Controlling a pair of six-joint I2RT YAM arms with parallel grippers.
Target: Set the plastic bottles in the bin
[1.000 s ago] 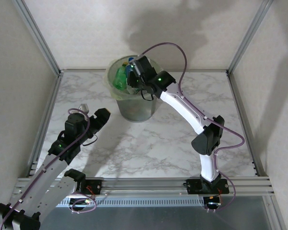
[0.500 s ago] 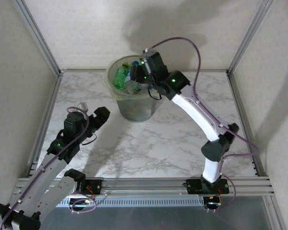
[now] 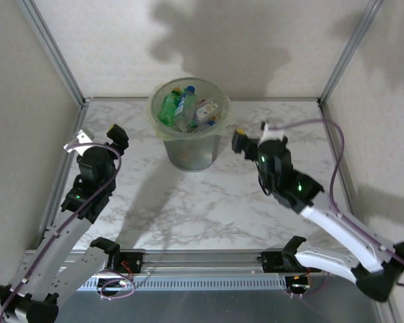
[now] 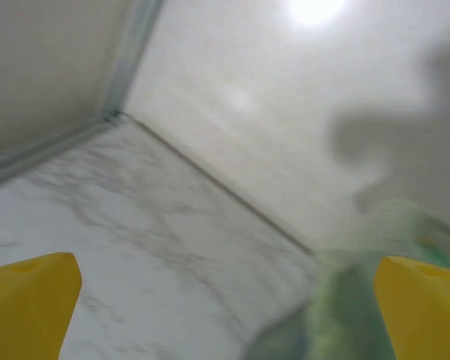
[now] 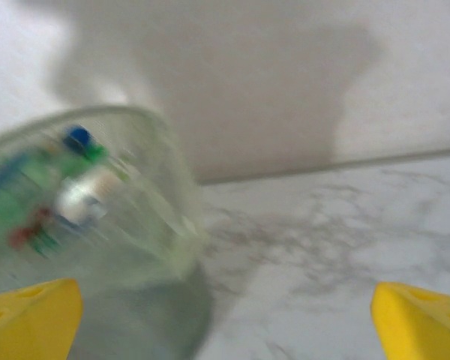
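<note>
Plastic bottles (image 3: 187, 108), some four visible, fill one round pale-green translucent bin (image 3: 192, 152) at the desk's (image 3: 209, 202) far edge; left gripper (image 3: 97, 138) and right gripper (image 3: 256, 134) gape empty.

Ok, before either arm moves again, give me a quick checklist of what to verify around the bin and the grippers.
1. Left gripper open, nothing between its fingers: ok.
2. Right gripper open, nothing held: ok.
3. Bin upright on the table: ok.
4. Plastic bottles inside the bin, none hanging over the rim: ok.
5. Both grippers apart from the bin, one on each side: ok.
6. Room in the bin for more: cannot tell.
</note>
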